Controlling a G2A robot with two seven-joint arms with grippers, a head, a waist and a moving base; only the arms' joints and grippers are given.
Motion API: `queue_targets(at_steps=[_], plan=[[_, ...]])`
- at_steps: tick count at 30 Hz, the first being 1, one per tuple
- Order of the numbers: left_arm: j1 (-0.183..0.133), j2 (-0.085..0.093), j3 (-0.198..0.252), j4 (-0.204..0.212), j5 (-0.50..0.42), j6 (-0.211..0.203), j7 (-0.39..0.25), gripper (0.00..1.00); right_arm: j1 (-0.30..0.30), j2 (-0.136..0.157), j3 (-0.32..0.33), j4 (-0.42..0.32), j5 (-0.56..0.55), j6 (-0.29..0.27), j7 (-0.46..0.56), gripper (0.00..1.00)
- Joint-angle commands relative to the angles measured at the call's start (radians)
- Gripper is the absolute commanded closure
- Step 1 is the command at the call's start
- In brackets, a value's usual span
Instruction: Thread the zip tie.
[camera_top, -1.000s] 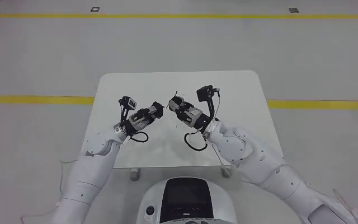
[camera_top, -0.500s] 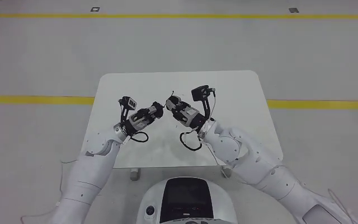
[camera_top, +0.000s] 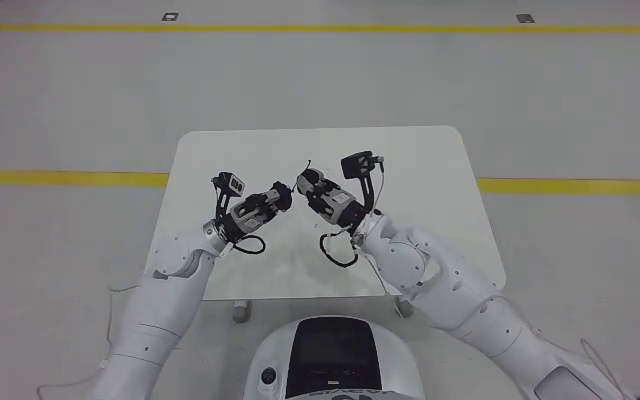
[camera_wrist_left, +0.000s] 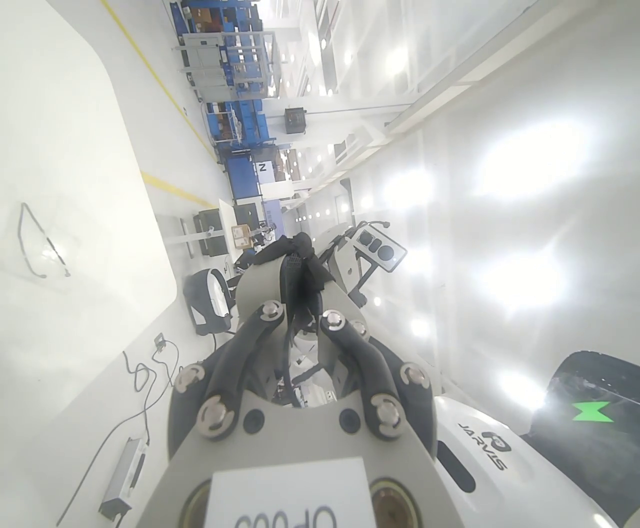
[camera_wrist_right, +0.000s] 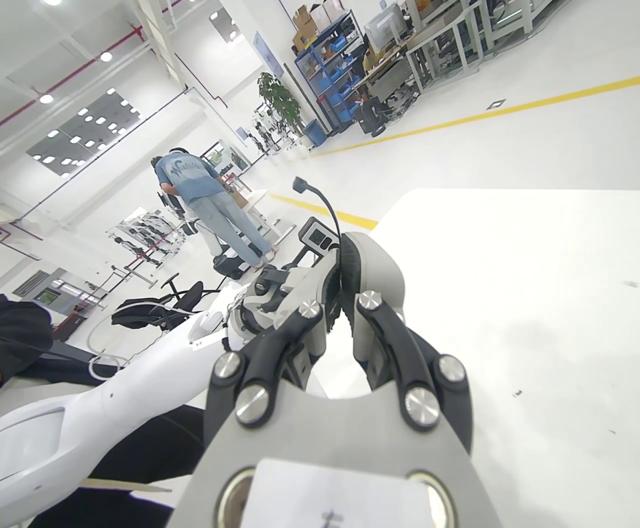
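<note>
Both arms are up over the middle of the table (camera_top: 420, 160), tips nearly meeting, right one slightly farther from the robot.

Right gripper (camera_top: 303, 182): fingers together, clamped on the zip tie (camera_top: 308, 168). From the top view it's a thin black line sticking out past the fingertips toward the far side of the table. In the right wrist view the strap (camera_wrist_right: 328, 209) comes out of the closed right gripper (camera_wrist_right: 342, 260), curves away and ends in the head (camera_wrist_right: 300, 184), which hangs free in the air with nothing around it. The tie is off the table (camera_wrist_right: 500, 250), held by the right side.

Left gripper (camera_top: 283, 196): fingers pressed together, in the left wrist view too (camera_wrist_left: 300, 260). There's a dark lump at the tips; I can't tell whether that's a pad or something pinched. Can't tell if it touches the tie either, as the tips sit just beside the right fingertips.

Left wrist view also has a thin dark strand (camera_wrist_left: 50, 243) lying flat on the table (camera_wrist_left: 75, 150), well apart from both grippers. Can't tell what it is.
</note>
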Motion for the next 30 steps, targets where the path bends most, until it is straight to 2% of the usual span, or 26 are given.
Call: queue_targets(at_steps=[1, 30], plan=[[0.000, 0.000, 0.000, 0.000, 0.000, 0.000, 0.000, 1.00, -0.005, -0.002, 0.005, -0.003, -0.002, -0.005, 0.001, 1.00], [0.000, 0.000, 0.000, 0.000, 0.000, 0.000, 0.000, 1.00, -0.050, -0.045, 0.057, 0.000, -0.042, 0.018, 0.057, 1.00]])
